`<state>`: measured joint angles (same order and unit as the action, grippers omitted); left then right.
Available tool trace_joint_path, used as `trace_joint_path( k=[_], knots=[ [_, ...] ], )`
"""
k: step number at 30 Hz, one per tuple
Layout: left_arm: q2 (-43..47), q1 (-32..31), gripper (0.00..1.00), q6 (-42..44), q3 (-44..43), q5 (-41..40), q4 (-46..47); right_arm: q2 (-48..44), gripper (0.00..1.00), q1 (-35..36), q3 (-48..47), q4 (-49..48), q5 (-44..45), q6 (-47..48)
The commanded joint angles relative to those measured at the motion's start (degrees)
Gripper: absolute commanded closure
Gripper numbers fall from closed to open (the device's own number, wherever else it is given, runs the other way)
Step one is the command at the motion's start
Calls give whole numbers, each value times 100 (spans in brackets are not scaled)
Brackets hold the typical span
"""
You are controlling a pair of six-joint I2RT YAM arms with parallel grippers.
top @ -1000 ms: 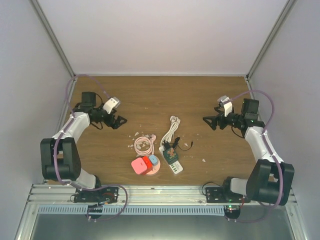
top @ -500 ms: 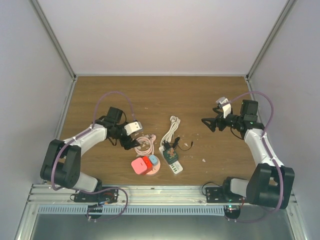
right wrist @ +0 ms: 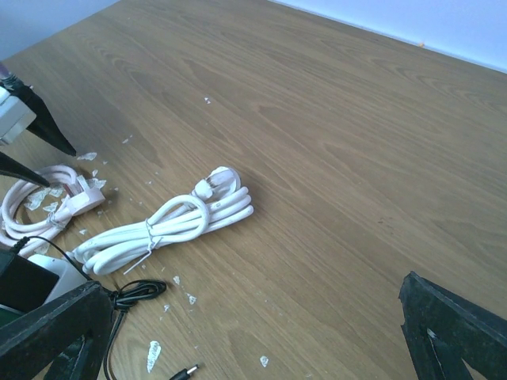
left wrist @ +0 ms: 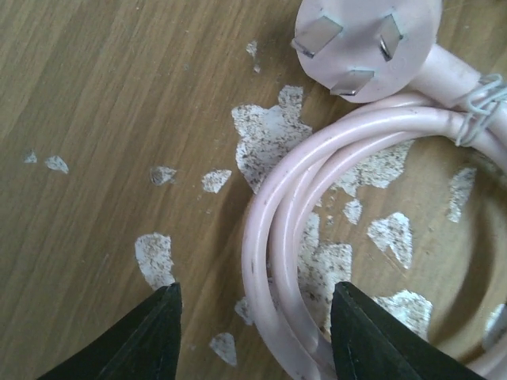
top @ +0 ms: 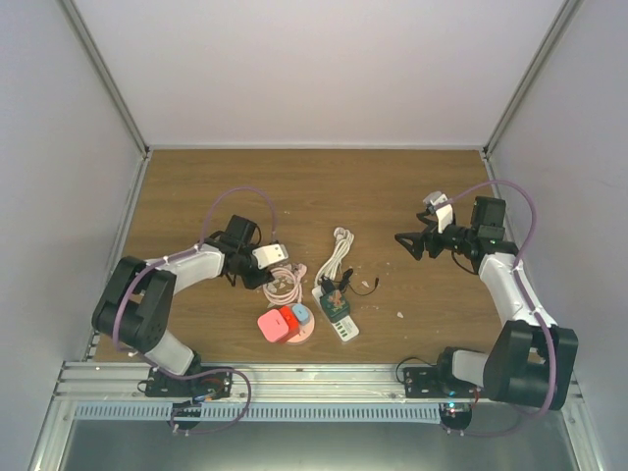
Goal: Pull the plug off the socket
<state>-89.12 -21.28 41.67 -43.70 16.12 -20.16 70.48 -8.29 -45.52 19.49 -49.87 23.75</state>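
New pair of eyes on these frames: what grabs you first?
The tangle mid-table: a pink coil, a white cable, a power strip with a black plug on it, and a pink base holding coloured blocks. The left gripper is down at the pink coil, jaws apart astride its loops. The right gripper hangs open off to the right.

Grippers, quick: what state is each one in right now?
Left gripper: open, jaws straddling the pink cable, not clamped on it.
Right gripper: open, holding nothing.
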Motion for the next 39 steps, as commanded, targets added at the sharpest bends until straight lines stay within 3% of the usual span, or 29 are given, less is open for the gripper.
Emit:
trace_joint_path(
  k=[1, 11, 18, 39],
  knots=[
    [-231, -26, 52, -58, -25, -552, 622, -28, 0, 59, 61, -50, -101, 60],
    [-779, 54, 65, -220, -513, -818, 916, 53, 0, 57, 52, -46, -76, 91],
    [-1351, 143, 68, -154, -1193, -766, 822, 90, 0, 56, 53, -5, -54, 145],
    [-3646, 291, 70, -77, -4566, 177, -280, 246, 0, 58, 35, 51, -54, 238]
  ],
)
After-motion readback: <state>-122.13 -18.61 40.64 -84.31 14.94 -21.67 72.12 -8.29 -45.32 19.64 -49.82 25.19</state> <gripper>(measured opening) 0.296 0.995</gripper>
